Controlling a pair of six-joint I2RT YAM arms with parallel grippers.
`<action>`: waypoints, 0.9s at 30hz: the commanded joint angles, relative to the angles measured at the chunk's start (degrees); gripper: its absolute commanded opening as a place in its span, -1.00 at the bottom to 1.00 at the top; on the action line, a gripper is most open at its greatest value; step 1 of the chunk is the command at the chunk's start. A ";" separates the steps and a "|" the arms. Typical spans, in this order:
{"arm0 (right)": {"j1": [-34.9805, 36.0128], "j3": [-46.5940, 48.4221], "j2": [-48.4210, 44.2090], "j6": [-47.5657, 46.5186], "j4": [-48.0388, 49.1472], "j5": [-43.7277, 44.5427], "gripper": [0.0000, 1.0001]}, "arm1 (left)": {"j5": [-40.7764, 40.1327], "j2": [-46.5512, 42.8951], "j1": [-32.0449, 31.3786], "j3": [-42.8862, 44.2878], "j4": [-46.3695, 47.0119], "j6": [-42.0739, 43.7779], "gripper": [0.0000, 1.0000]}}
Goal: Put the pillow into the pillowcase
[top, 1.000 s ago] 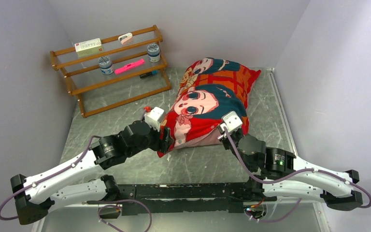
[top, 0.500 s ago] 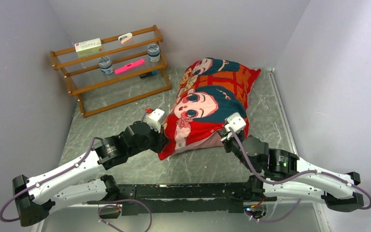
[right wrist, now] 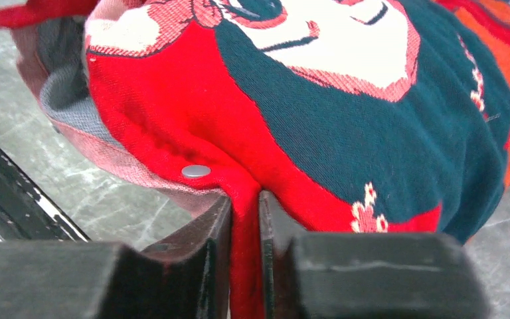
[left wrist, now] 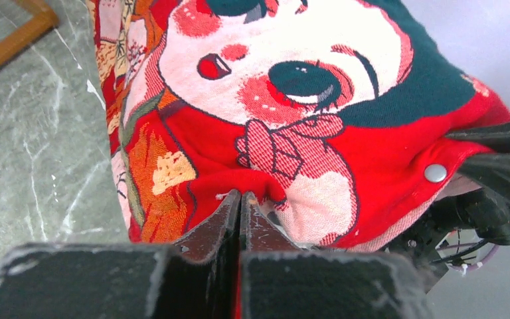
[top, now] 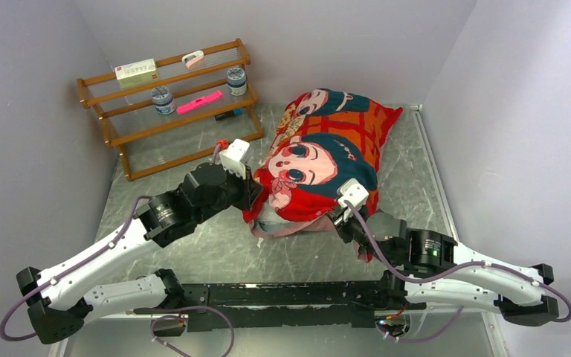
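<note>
The red pillowcase, printed with teal-haired girl faces, lies plump at the table's middle right, its open mouth toward me. The pillow fills it; only a pale grey patch shows in the mouth, seen shadowed in the right wrist view. At the mouth's left corner my left gripper is shut on a fold of the red hem. My right gripper pinches the hem at the right corner, red cloth filling the narrow gap between its fingers, next to a silver snap button.
A wooden rack stands at the back left with two jars, a pink item and a box. Grey walls close in on both sides. The marbled table runs bare between the pillowcase and the arms' bases.
My left gripper has shut on the hem and drawn it up and back, bunching the near edge. My right gripper has slid slightly nearer and left along the hem.
</note>
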 commanded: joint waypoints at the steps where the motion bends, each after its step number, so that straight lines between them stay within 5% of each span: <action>1: -0.24 4.05 0.43 0.34 1.81 -1.91 -0.46 | -0.40 0.32 0.57 4.46 1.57 2.34 -0.90; 3: -0.24 5.06 0.07 0.60 0.68 -3.11 -0.39 | -0.23 0.50 0.82 4.65 1.23 2.41 -0.90; 7: -0.24 6.61 -1.00 0.55 0.49 -9.43 0.38 | 0.40 0.73 1.26 4.57 1.69 2.10 -0.90; 9: -0.24 7.57 -0.63 1.12 0.74 -11.36 0.55 | 0.68 0.92 1.41 4.52 2.28 1.89 -0.90; 23: -0.17 8.50 16.40 -2.15 5.96 -19.59 0.50 | -0.74 3.63 2.62 6.57 2.26 2.34 -0.90; 25: -0.15 7.05 17.69 -3.31 8.88 -21.91 0.50 | -2.85 4.05 3.66 6.92 -1.12 1.91 -0.66; 27: -0.11 4.98 18.58 -6.70 11.36 -23.49 0.64 | -1.96 3.58 6.40 6.15 -3.01 1.54 -0.10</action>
